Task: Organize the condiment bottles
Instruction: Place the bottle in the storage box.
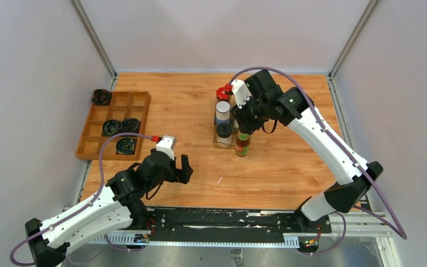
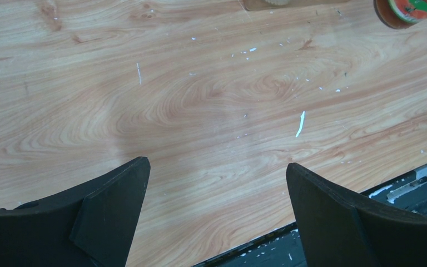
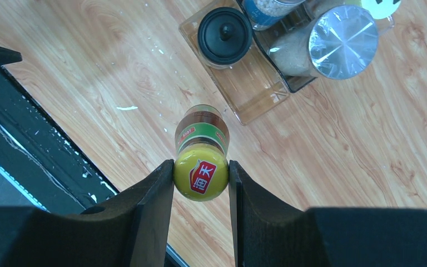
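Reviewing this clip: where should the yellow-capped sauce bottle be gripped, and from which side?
By its yellow cap, from above: the sauce bottle hangs above the table, its cap narrow and round, and the right gripper is shut on it that way.

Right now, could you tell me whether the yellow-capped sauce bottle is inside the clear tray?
No, the yellow-capped sauce bottle is outside the clear tray, beside its corner, its cap gripped in the right hand.

Glossy-capped sauce bottle [image 3: 202,130], shiny metal-lidded jar [image 3: 342,36], matt black right claw [image 3: 200,167], smooth grained wooden table [image 2: 200,111].
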Robot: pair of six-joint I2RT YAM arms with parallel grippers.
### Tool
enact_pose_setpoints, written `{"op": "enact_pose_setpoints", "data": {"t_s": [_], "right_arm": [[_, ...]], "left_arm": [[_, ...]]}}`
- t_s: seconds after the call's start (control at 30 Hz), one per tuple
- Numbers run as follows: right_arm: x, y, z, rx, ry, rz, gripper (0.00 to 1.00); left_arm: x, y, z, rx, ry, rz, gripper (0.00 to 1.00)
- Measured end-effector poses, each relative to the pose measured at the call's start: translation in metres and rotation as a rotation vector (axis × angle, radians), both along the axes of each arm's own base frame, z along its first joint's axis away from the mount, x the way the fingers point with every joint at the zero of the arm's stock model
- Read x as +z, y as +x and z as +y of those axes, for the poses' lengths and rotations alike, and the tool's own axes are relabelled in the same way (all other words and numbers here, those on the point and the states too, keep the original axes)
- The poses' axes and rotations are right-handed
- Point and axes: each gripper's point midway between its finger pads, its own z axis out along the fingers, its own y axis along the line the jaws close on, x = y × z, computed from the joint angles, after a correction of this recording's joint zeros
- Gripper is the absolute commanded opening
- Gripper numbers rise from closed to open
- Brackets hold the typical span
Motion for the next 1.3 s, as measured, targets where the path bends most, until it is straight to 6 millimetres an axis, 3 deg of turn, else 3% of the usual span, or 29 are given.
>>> {"op": "enact_pose_setpoints", "data": {"t_s": [0.63, 1.3], "right_arm": [[0.002, 0.010, -0.012, -0.051, -0.018, -0.022, 0.30], [0.005, 0.016, -0.012, -0.070, 0.001, -0.037, 0.30]], "left_arm": [[-0.001, -0.001, -0.001, -0.006, 0.000, 0.005, 1.00], [-0.001, -0.002, -0.002, -0.011, -0.003, 0.008, 1.00]]}}
